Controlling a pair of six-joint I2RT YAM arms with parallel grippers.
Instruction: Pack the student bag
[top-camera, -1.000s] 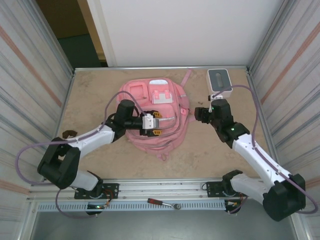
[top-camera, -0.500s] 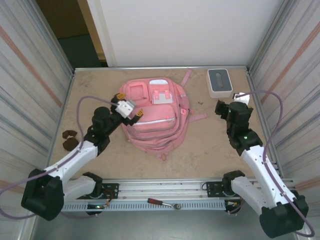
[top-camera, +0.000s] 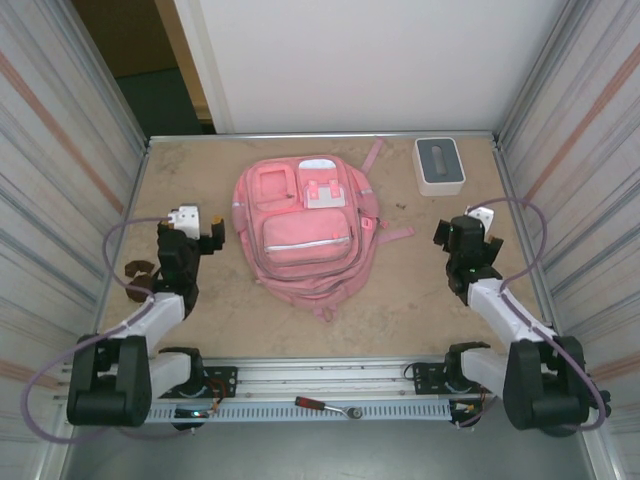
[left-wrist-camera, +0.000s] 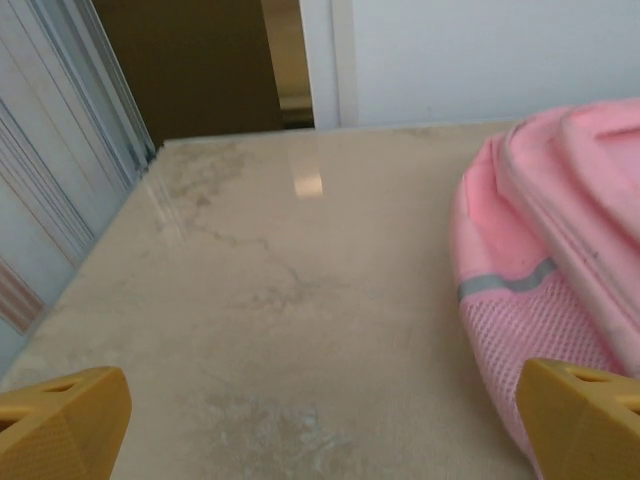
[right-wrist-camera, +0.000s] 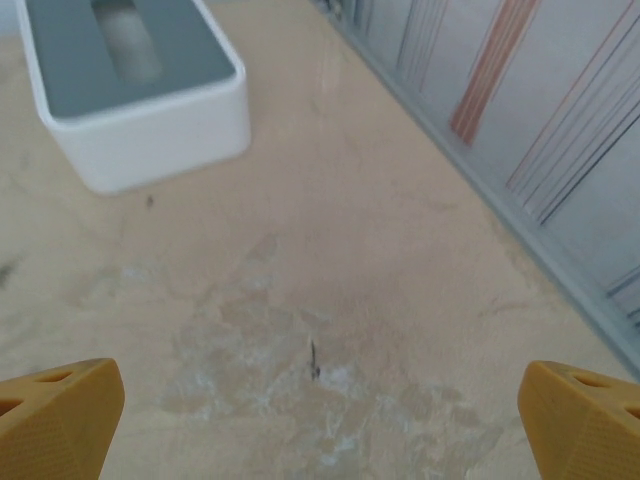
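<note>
The table (top-camera: 420, 300) carries the pink student bag (top-camera: 303, 225), lying flat with its front pockets up in the middle toward the far edge, while a small white box (top-camera: 439, 166) with a grey top sits apart from it in the far right corner. The left claw (top-camera: 190, 226) hangs over bare table just left of the bag, its yellow fingertips (left-wrist-camera: 60, 425) spread wide with nothing between them. The right claw (top-camera: 466, 232), near the box on its near side, is likewise wide and empty, and a few dark brown bits (top-camera: 137, 270) lie by the left wall
</note>
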